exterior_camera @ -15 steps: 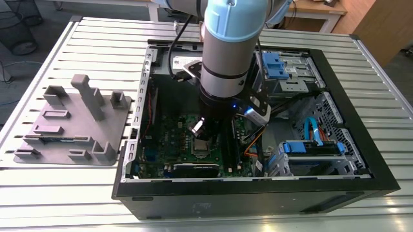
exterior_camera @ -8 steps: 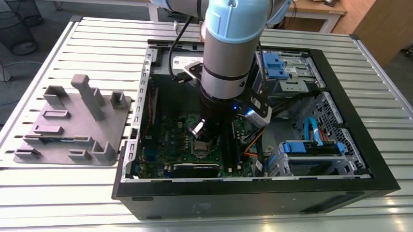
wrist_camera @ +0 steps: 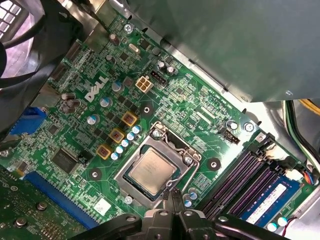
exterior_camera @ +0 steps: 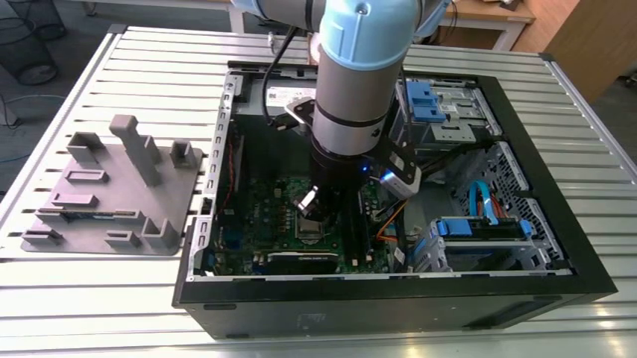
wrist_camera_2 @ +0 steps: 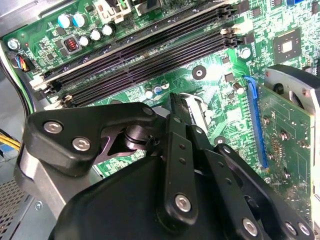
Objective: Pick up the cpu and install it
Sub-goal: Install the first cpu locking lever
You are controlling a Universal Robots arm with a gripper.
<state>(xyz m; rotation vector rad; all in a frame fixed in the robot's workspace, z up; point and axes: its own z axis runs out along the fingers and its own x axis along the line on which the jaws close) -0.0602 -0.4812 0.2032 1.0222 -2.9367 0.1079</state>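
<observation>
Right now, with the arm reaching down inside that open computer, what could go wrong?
The cpu lies in its socket on the motherboard, and the gripper sits just beside it. A small sideways slip might scrape the chip or knock the socket's metal frame. The memory slots run close by, so a finger could catch them. In the exterior view, loose cables hang near the arm and might snag it.

A pale metal counter of long parallel slats (exterior_camera: 110, 298) carries the scene in the exterior view. Beyond it lies a dark grey floor (exterior_camera: 70, 19), where a black wire-mesh basket (exterior_camera: 25, 48) stands at the exterior view's left. Light brown wooden furniture (exterior_camera: 572, 33), perhaps a desk and cabinet, stands at the far right.
</observation>
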